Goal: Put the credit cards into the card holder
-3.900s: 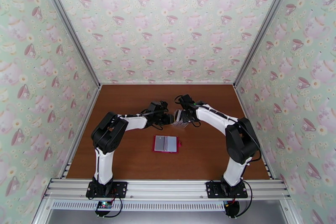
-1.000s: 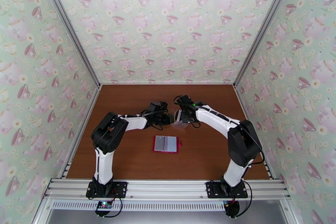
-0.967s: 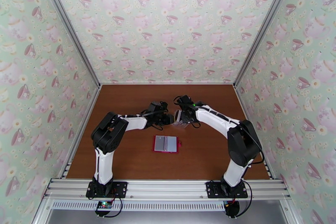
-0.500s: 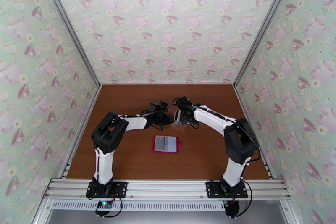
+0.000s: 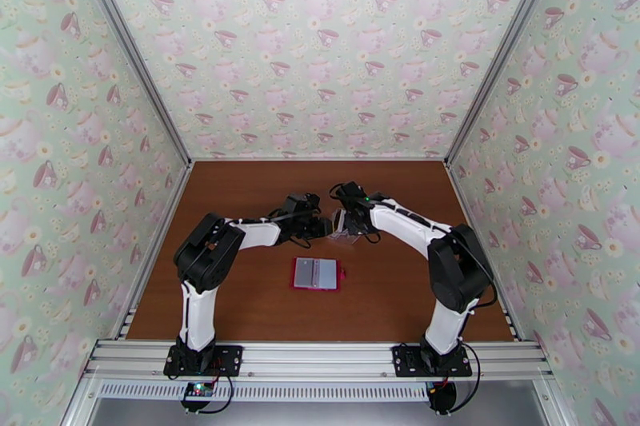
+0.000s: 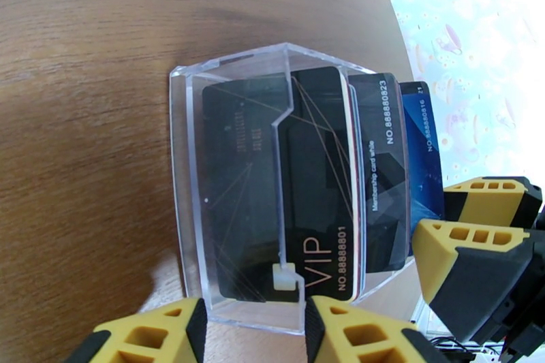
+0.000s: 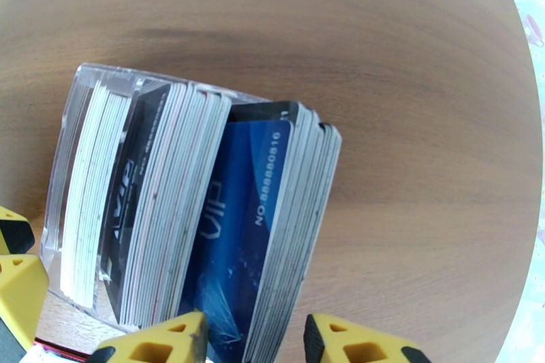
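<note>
On the brown table (image 5: 240, 300), seen from above, the red card holder (image 5: 317, 273) lies open and flat, nearer the arm bases than both claws and apart from them. Farther back, the left claw (image 5: 323, 226) and right claw (image 5: 350, 220) meet from either side at a clear rack (image 5: 346, 229). From the left wrist, the credit cards (image 6: 320, 174) stand packed in that rack, a black VIP one foremost. The rack's near edge sits right at the gap between the 2 half-spread fingers (image 6: 153, 334), and I cannot tell whether they pinch it. From the right wrist, a blue card (image 7: 238, 235) and the bunch behind it stand between this claw's 2 narrowly spaced yellow tips. I cannot tell whether they grip or merely straddle the bunch.
</note>
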